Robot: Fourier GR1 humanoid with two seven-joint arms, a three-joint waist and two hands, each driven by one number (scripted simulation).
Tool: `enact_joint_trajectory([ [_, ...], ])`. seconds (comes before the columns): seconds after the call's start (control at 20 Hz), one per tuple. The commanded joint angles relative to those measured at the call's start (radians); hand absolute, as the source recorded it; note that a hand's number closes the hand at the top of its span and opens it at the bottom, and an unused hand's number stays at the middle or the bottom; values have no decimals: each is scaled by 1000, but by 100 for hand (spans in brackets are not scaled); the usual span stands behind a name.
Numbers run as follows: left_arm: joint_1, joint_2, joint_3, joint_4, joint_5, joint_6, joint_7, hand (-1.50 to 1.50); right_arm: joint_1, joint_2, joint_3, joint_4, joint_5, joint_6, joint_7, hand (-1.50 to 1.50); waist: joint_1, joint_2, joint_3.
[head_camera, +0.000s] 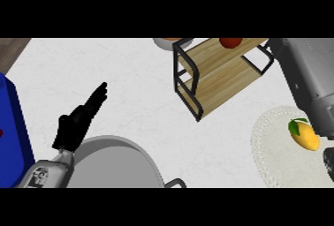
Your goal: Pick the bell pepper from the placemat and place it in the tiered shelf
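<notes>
Pepper (230,42) on shelf (218,77), from left robot hand (79,118) apart.

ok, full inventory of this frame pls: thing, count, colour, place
tiered shelf: 1, black frame with wood boards, upper centre-right
red item: 1, on the shelf's top end, partly cut off
placemat: 1, off-white, right
yellow fruit: 1, green leaf, on the placemat
pot: 1, grey, bottom left of centre
blue object: 1, left edge
bowl: 1, top edge, partly visible
left robot hand: black, fingers straight, resting left
right forearm: grey, right edge
</notes>
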Motion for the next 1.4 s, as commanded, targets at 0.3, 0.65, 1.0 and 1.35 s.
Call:
enact_joint_trajectory([
  [0.3, 148, -12, -19, 31, -7, -5, -27, 0, -22, -137, -188, 52, -83, -251, -96, -150, -3, 5, -20],
  [0.65, 118, -10, 8, 61, -9, -5, -27, 0, 10, -363, -256, 126, -92, -274, -51, -150, -21, 9, -20],
  [1.0, 89, -4, 28, 63, 3, -14, -19, 0, 148, -551, -291, 174, -112, -37, -187, -150, -17, 21, -16],
  [1.35, 91, -27, 5, 68, -15, -4, -8, 0, 224, -616, -290, 200, -104, 113, -306, -150, -10, 20, -15],
])
